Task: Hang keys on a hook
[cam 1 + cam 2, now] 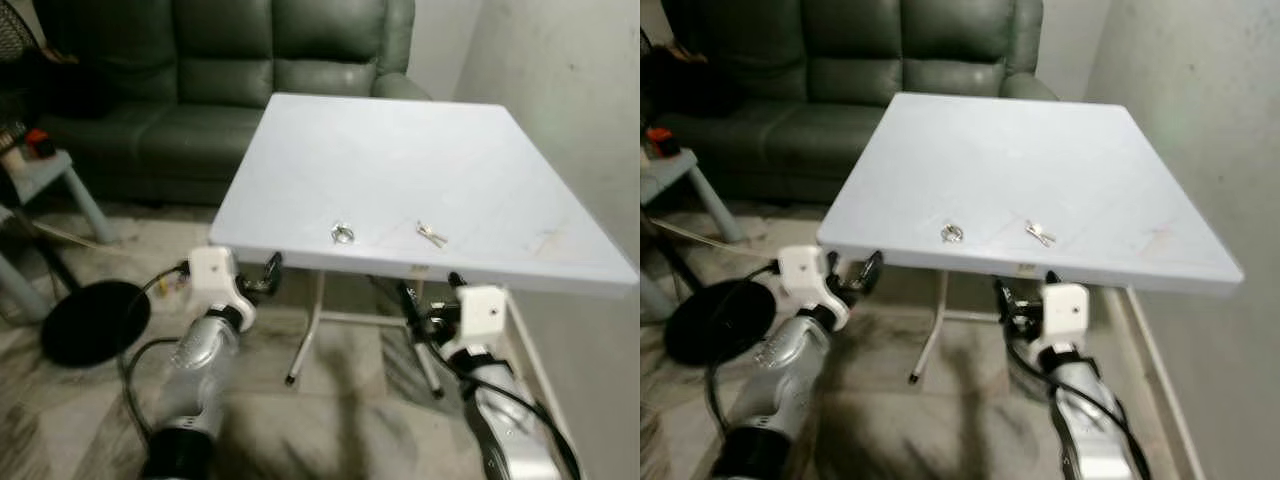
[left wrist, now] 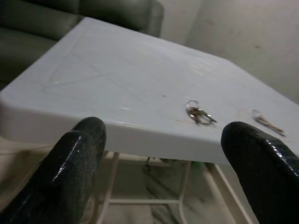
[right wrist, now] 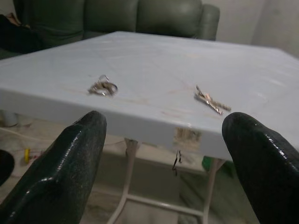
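Observation:
Two bunches of keys lie near the front edge of a white table [image 1: 400, 150]. A ringed bunch [image 1: 342, 234] is on the left and a flatter pair of keys [image 1: 431, 235] is on the right. The ringed bunch [image 2: 198, 113] and the flat keys [image 3: 211, 101] also appear in the wrist views. My left gripper [image 1: 266, 274] hangs open just below the table's front left edge. My right gripper [image 1: 430, 295] is open too, below the front edge under the flat keys. Neither holds anything.
A dark green sofa [image 1: 200, 90] stands behind the table. A bare wall [image 1: 570, 80] runs along the right. A black round disc [image 1: 95, 320] lies on the marbled floor at left, beside a small grey side table [image 1: 50, 175]. White table legs [image 1: 305, 335] stand between my arms.

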`<state>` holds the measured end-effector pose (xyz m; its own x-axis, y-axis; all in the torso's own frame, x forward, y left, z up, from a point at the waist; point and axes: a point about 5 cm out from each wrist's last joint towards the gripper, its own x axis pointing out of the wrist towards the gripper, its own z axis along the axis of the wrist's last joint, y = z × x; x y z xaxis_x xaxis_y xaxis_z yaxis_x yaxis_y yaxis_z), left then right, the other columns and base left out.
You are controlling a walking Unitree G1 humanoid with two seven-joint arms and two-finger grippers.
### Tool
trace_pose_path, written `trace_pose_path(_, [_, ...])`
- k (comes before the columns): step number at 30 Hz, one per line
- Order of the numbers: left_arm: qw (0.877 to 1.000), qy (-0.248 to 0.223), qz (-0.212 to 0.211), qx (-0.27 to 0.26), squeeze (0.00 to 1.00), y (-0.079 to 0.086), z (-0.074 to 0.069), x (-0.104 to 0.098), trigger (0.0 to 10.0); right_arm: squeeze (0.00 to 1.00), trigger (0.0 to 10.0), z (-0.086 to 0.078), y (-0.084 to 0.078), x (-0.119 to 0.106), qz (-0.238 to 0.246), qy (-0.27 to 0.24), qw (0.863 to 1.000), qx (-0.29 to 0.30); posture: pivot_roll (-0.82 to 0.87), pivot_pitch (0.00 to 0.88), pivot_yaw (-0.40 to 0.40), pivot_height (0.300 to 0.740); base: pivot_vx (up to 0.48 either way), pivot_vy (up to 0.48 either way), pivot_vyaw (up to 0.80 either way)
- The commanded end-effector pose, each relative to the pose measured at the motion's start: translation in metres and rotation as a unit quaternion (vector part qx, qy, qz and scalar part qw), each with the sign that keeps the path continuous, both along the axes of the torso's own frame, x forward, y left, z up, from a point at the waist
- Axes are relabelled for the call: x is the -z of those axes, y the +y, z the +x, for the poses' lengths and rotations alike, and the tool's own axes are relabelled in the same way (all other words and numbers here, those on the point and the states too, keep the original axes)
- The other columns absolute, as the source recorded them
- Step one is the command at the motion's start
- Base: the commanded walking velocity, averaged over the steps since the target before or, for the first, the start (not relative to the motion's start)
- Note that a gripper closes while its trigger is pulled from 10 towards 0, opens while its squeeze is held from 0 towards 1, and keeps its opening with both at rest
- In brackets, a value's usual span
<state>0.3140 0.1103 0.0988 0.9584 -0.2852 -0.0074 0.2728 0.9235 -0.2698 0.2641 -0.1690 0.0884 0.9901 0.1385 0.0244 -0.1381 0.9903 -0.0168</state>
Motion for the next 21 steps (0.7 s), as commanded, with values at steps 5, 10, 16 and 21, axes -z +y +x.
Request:
trace_pose_path(5, [1.000, 0.001, 0.012, -0.015, 0.00, 0.0090, 0.0028, -0.0018, 10.0, 0.00, 10.0, 0.0026, 0.0061, -0.0066, 0.006, -0.013, 1.000, -0.006, 0.04, 0.000, -0.054, 0.740, 0.000, 0.254, 0.00])
trace_pose_path(10, [1.000, 0.009, 0.016, -0.021, 0.00, 0.0086, 0.0028, -0.0001, 10.0, 0.00, 10.0, 0.0019, 0.0063, -0.0059, 0.007, -0.011, 1.000, -0.008, 0.04, 0.000, -0.057, 0.740, 0.000, 0.000, 0.00])
trace_pose_path(16, [0.999, 0.027, 0.033, -0.033, 0.00, 0.0087, 0.0035, 0.0039, 10.0, 0.00, 10.0, 0.0020, 0.0069, -0.0057, 0.007, -0.010, 1.000, -0.010, 0.04, 0.000, -0.059, 0.740, 0.000, 0.000, 0.00])
trace_pose_path(21, [0.999, 0.031, 0.033, -0.030, 0.00, 0.0091, 0.0031, 0.0052, 10.0, 0.00, 10.0, 0.0021, 0.0073, -0.0057, 0.007, -0.009, 1.000, -0.011, 0.04, 0.000, -0.059, 0.740, 0.000, 0.000, 0.00])
